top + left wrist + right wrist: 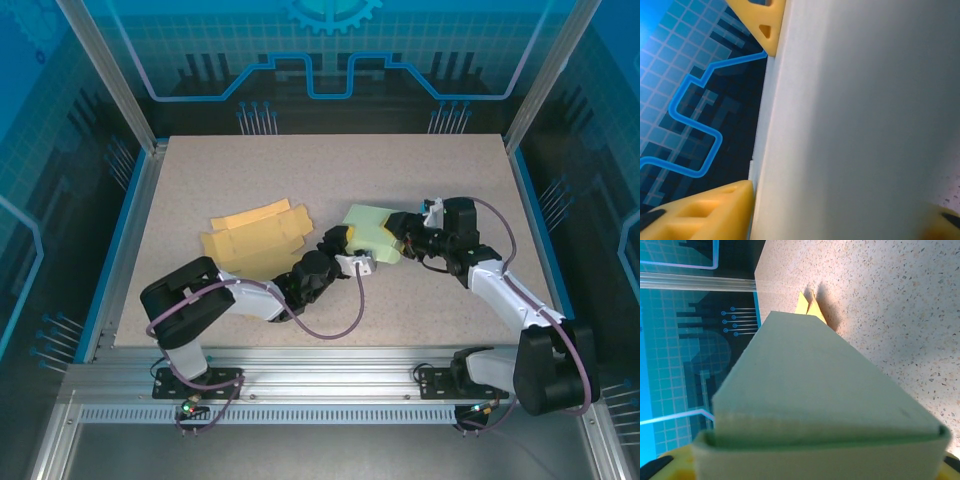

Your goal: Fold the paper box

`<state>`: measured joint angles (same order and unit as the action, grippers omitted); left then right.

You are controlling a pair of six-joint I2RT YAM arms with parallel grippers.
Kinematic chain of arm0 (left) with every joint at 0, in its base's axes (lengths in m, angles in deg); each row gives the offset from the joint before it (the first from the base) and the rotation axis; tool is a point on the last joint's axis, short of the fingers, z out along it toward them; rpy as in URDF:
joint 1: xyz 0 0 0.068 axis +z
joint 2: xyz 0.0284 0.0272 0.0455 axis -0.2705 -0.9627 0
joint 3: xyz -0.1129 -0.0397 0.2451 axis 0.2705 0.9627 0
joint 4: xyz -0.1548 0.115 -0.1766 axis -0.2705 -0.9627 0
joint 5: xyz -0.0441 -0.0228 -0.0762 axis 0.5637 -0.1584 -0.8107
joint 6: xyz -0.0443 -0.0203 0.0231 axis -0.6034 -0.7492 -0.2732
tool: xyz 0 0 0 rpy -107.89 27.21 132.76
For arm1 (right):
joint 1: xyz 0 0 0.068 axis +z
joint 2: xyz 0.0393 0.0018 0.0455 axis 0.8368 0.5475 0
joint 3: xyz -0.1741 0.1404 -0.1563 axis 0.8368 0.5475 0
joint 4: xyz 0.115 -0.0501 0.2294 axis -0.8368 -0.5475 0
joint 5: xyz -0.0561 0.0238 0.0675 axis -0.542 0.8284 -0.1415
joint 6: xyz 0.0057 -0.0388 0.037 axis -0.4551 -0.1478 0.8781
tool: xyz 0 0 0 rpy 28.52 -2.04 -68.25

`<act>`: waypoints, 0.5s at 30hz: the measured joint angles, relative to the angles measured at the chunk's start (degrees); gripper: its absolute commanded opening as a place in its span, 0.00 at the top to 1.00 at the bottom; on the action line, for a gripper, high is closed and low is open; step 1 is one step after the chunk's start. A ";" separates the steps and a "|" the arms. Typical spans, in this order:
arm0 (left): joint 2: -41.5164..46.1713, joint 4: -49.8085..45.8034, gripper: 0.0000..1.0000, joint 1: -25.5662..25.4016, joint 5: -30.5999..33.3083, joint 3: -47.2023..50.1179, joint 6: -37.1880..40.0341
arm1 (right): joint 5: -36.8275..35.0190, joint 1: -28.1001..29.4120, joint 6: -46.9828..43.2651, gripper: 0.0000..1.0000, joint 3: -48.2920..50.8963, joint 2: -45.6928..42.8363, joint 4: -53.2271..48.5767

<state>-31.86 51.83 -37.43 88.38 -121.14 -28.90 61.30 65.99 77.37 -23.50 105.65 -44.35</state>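
Top external: green box (372, 230) sits midway across the table (250, 170), wedged between my right gripper (402, 238) and left gripper (348, 250) (flat yellow sheet (255, 238) lies near, to its left). Right wrist view: its long axis runs straight out from my right jaws, which look clamped on its near end. Left jaws meet a side panel broadside; clamped or apart, I cannot tell.

We are logging a pale green paper box (372, 232), partly folded up, sitting right of table centre, we are logging a yellow box blank (255, 240), lying flat, unfolded, left of it.
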 measured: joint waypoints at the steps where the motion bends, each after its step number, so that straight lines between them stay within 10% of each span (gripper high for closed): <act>1: 0.24 -0.33 0.55 -0.04 0.04 0.00 0.15 | -0.11 0.02 -0.17 0.43 0.00 0.00 -0.17; 15: 12.57 -33.97 0.54 0.09 -2.73 -4.52 -2.05 | -0.83 -1.95 -5.75 0.14 -1.05 0.68 -6.91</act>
<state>-19.29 17.86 -37.34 85.65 -125.66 -30.95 60.47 64.05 71.62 -24.55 106.32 -51.26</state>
